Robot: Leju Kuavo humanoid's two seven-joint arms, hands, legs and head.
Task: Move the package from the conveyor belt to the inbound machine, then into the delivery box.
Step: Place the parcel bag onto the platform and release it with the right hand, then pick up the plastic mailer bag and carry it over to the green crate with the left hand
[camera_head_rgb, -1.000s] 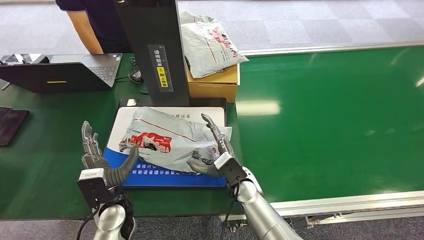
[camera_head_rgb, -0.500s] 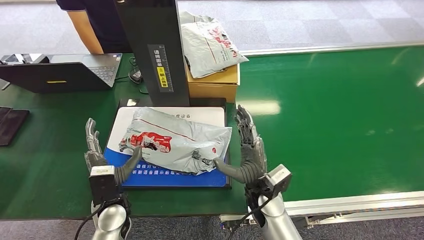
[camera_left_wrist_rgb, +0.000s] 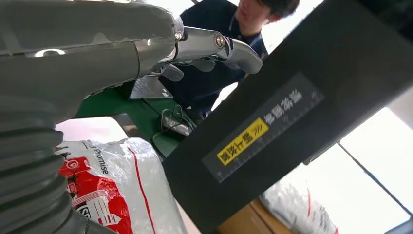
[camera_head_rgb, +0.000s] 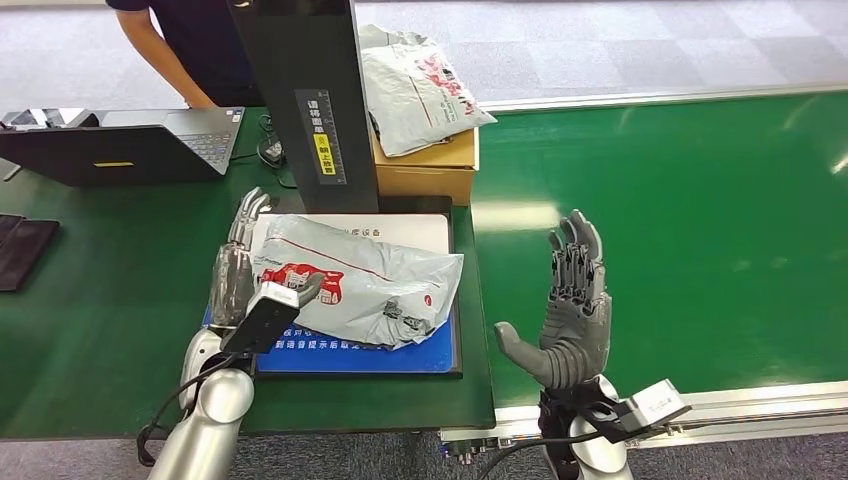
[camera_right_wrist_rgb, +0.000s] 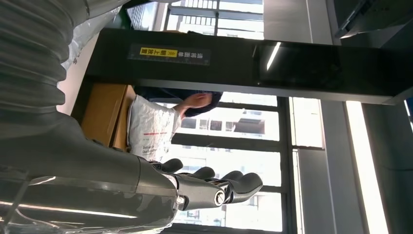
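On the white-and-blue pad of the inbound machine (camera_head_rgb: pixel 440 290) lies the package (camera_head_rgb: pixel 360 280), a grey plastic mailer with a red logo, flat and slightly crumpled. The machine's black post (camera_head_rgb: pixel 305 100) rises just behind it. The left hand (camera_head_rgb: pixel 240 275) sits at the package's left edge, fingers stretched out toward the post and gripping nothing; whether the thumb touches the bag cannot be told. The right hand (camera_head_rgb: pixel 572 305) is raised over the green belt (camera_head_rgb: pixel 680 230), well apart from the package, fingers spread wide and empty. Behind the machine a cardboard box (camera_head_rgb: pixel 425 165) holds more grey bags (camera_head_rgb: pixel 415 85). A laptop (camera_head_rgb: pixel 125 145) stands at far left, with a person (camera_head_rgb: pixel 190 45) behind it.
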